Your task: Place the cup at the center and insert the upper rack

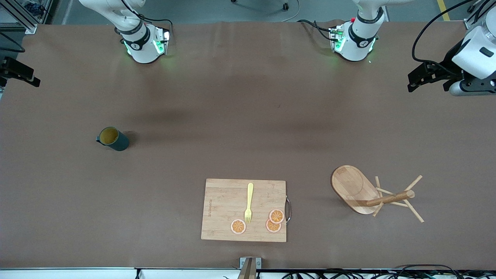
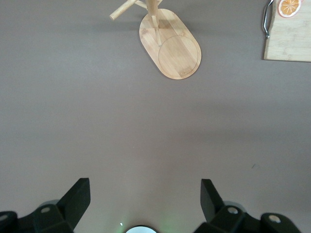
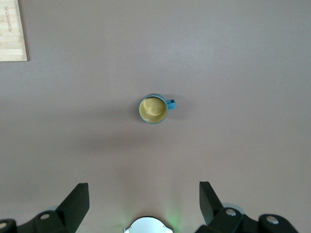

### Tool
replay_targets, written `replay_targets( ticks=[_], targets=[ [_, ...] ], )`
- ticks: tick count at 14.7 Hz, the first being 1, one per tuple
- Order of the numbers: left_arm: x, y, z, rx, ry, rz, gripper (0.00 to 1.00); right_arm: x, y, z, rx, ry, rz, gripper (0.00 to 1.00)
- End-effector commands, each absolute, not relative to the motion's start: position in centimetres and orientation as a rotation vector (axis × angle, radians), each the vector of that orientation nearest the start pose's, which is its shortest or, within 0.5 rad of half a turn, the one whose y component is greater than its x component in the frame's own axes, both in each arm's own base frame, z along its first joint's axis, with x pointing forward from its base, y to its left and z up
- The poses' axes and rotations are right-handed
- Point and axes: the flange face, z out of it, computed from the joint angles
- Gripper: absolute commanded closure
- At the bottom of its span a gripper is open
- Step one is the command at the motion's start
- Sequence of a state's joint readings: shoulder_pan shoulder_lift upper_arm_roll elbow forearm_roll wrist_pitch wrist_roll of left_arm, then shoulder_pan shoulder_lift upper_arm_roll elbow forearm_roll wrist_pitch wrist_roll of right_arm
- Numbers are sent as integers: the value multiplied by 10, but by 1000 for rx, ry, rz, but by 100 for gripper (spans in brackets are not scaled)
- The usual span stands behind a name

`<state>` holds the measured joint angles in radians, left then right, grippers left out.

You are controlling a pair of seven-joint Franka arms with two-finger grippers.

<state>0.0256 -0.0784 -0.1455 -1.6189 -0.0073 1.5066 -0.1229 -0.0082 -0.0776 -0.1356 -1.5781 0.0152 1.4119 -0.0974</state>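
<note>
Teal cup (image 1: 112,138): stands upright on the brown table (image 1: 240,116), toward the right arm's end, well apart from everything, handle turned to the table edge.
Wooden upper rack (image 1: 372,193): standing upright toward the left arm's end, post up and pegs splayed, oval base flat on the table.
Cutting board (image 1: 244,209): nearest the front camera, carrying a yellow fork (image 1: 248,203) and three orange slices (image 1: 273,221).
Left gripper (image 2: 145,204): raised above bare table, jaws spread wide, empty.
Right gripper (image 3: 144,204): hangs over the table near the cup, jaws wide, empty.
Risk: the rack's thin pegs could snag or roll under a grasp; the small cup may tip if pinched off-centre.
</note>
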Motion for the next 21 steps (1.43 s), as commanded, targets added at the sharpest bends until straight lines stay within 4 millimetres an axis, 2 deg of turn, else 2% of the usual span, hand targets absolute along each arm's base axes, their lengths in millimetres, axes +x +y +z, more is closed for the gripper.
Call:
replay_targets(
  ticks=[1, 5, 8, 10, 11, 12, 15, 17, 18, 19, 21],
  targets=[
    [517, -66, 645, -3125, -11, 56, 0, 499, -71, 653, -3097, 83, 126, 0],
    [518, -62, 647, -3125, -15, 49, 0, 500, -71, 653, -3105, 58, 120, 0],
    [521, -60, 655, -3101, -16, 13, 0, 500, -74, 655, -3107, 68, 116, 0],
    [522, -60, 653, -3101, -28, 20, 0, 502, -75, 664, -3110, 82, 92, 0],
    [524, -61, 648, -3101, -18, 36, 0, 505, -79, 657, -3110, 100, 121, 0],
    [524, -60, 646, -3101, -27, 41, 0, 515, -80, 639, -3106, 103, 187, 0],
    [525, -60, 645, -3102, -22, 41, 0, 547, -93, 596, -3096, 130, 227, 0],
    [525, -61, 644, -3102, -20, 41, 0, 568, -95, 570, -3105, 130, 229, 0],
    [525, -61, 644, -3102, -25, 41, 0, 576, -89, 554, -3115, 109, 236, 0],
    [525, -62, 643, -3102, -27, 44, 0, 579, -84, 543, -3116, 93, 239, 0],
    [525, -63, 645, -3111, -24, 38, 0, 580, -77, 497, -3109, 79, 232, 0]
  ],
)
